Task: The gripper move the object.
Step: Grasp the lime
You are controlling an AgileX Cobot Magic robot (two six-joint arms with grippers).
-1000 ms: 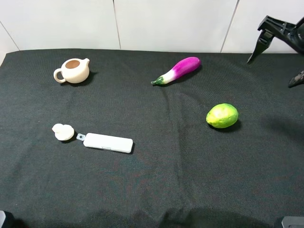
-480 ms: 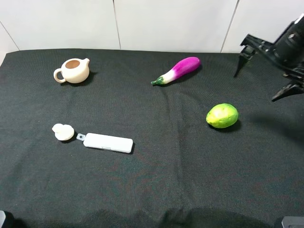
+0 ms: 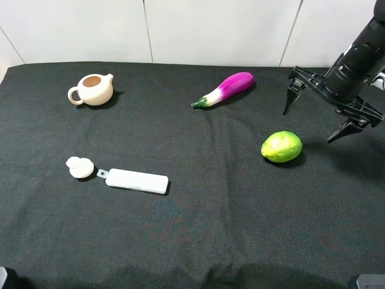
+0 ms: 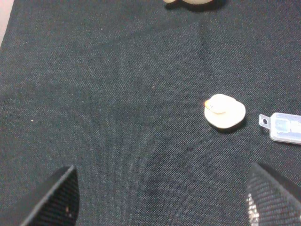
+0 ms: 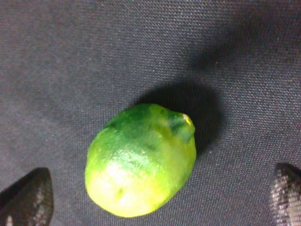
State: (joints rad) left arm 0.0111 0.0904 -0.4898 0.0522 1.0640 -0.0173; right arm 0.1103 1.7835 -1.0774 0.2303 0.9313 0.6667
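Exterior high view: I saw the right gripper at the right edge of the frame, its jaws spread wide and its prongs pointing down above the black cloth. The object, a glossy yellow-green fruit, lay on the cloth right of centre, just below and left of the prongs, apart from them. Right wrist view: I found the object between the two spread fingertips, touching neither. Left wrist view: the left gripper likewise stood open over the cloth, near a cream lid and a white case. A purple eggplant lay at upper centre and a cream teapot at upper left.
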